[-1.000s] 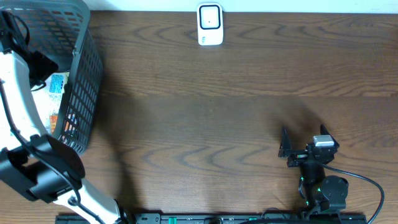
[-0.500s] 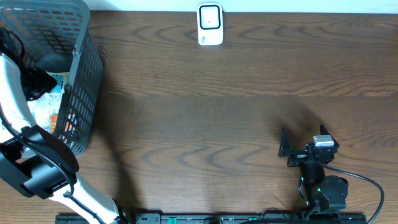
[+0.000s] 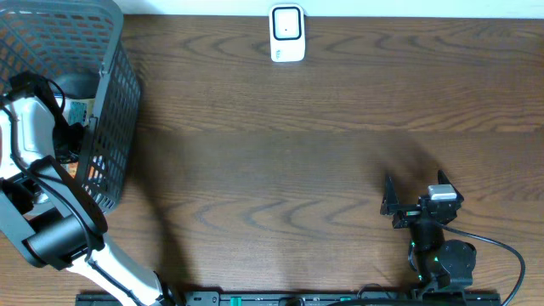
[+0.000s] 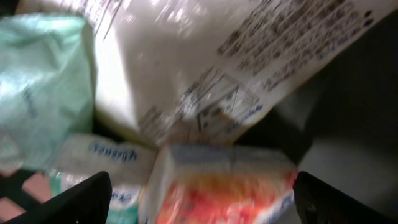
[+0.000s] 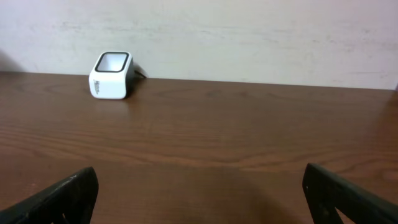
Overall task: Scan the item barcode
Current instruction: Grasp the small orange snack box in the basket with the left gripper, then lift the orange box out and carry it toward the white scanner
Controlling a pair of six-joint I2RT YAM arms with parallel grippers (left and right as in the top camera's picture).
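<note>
Left claw (image 4: pixel 208 202) hangs wide open and empty in the basket (image 3: pixel 115 76) over the orange packet (image 4: pixel 224 183), which I judge light, soft and slippery, so I'd pinch across its narrow middle; right claw (image 5: pixel 199 196) sits open, empty, well apart.

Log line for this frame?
step: pick | left gripper: open, in basket over orange packet | right gripper: open, empty | barcode scanner: no item

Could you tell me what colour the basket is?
The basket is grey, best seen overhead.
</note>
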